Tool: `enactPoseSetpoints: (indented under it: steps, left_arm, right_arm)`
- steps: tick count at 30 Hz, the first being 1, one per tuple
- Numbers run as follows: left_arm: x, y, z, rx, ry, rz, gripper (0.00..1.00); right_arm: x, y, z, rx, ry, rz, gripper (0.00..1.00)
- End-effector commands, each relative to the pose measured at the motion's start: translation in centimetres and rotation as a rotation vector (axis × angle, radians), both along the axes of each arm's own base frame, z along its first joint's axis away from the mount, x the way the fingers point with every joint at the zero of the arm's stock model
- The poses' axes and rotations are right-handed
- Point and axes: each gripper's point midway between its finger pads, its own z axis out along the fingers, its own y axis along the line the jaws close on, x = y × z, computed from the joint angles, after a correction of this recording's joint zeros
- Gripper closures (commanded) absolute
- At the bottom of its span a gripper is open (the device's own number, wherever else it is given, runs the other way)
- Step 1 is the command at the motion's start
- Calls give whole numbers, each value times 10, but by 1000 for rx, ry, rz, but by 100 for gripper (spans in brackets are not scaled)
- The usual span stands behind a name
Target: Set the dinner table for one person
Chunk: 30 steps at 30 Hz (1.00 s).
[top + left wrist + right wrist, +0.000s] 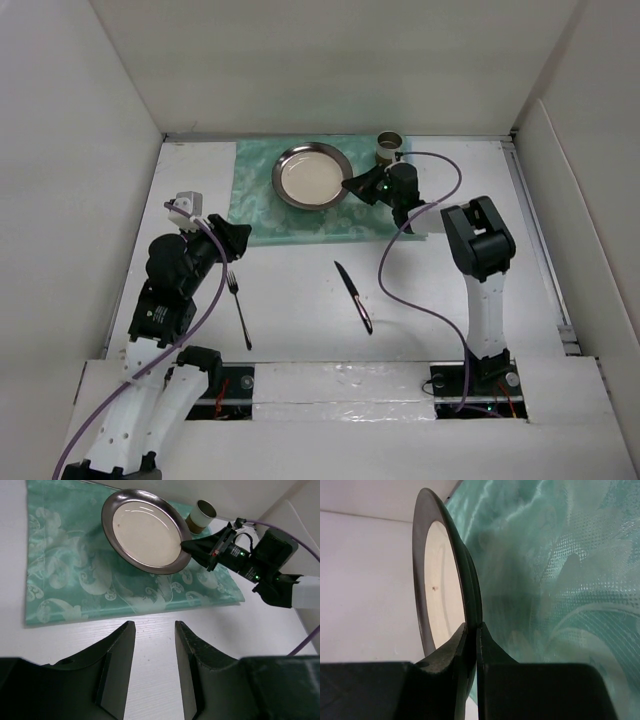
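A round metal plate [312, 176] with a cream centre is held up above the green patterned cloth [258, 212] at the back of the white dinner table [300, 310]. My right gripper [352, 184] is shut on the plate's right rim; the right wrist view shows both fingers pinching the plate's edge [472, 615]. The left wrist view shows the plate [145, 530] and the right gripper [187, 546] at its rim. My left gripper [155, 630] is open and empty over bare table just in front of the cloth. A fork [238, 310] and a knife [354, 297] lie on the table.
A small metal cup [389, 148] stands at the cloth's back right corner, close behind my right gripper; it also shows in the left wrist view [202, 515]. White wall panels enclose the table on the left, back and right. A purple cable [420, 290] loops over the right side.
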Motion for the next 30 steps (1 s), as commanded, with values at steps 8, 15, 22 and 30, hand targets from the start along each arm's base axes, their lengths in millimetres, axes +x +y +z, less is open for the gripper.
enactPoseSetpoints:
  steps: [8,15,22,30]
  left_arm:
    - [1,-5,10,-2,-45,-34,66]
    - [0,-5,11,-5,-49,-38,66]
    - [0,-5,11,-5,-52,-37,66]
    - [1,-5,10,-2,-45,-34,66]
  right_arm:
    - [15,31,83,190,-181,18,100]
    - [18,33,63,166,-150,-6,100]
    - [28,21,62,130,-151,-46,100]
    - [28,16,51,128,-137,-51,100]
